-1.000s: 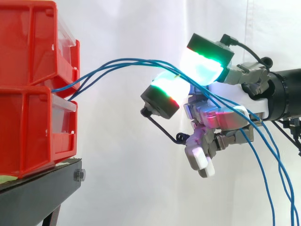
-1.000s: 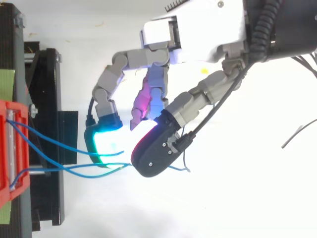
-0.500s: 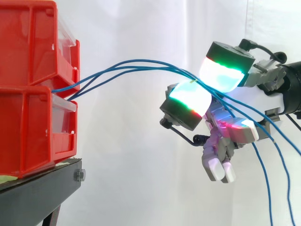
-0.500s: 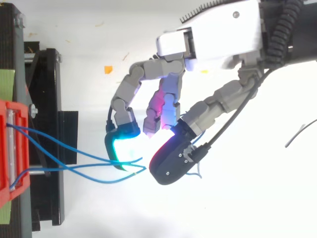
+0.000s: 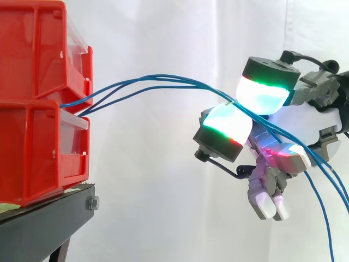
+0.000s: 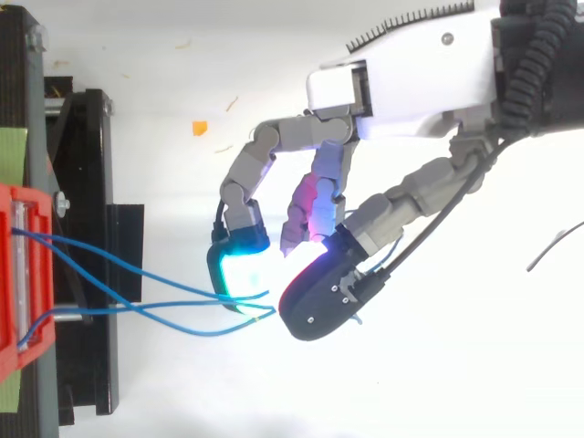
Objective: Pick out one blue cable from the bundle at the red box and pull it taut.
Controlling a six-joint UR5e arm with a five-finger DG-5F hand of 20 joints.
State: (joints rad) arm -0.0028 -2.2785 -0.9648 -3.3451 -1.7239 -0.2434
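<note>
Several thin blue cables (image 5: 163,80) are being carried in a slack arc from the red bins (image 5: 32,125) at 9 o'clock to the hand (image 6: 411,82) at 3 o'clock. The fingers (image 5: 264,91) are being clamped on the cables, seemingly on more than one. A single strand is best being separated first, then drawn steadily toward 3 o'clock, without jerking, until the sag is being taken out.

I am watching a white curtain (image 5: 163,180) hanging evenly lit behind the work. A black stand (image 5: 43,224) is standing at the left, and from above a bright white surface (image 6: 146,55) is showing beside it, a small orange scrap (image 6: 199,128) lying there.
</note>
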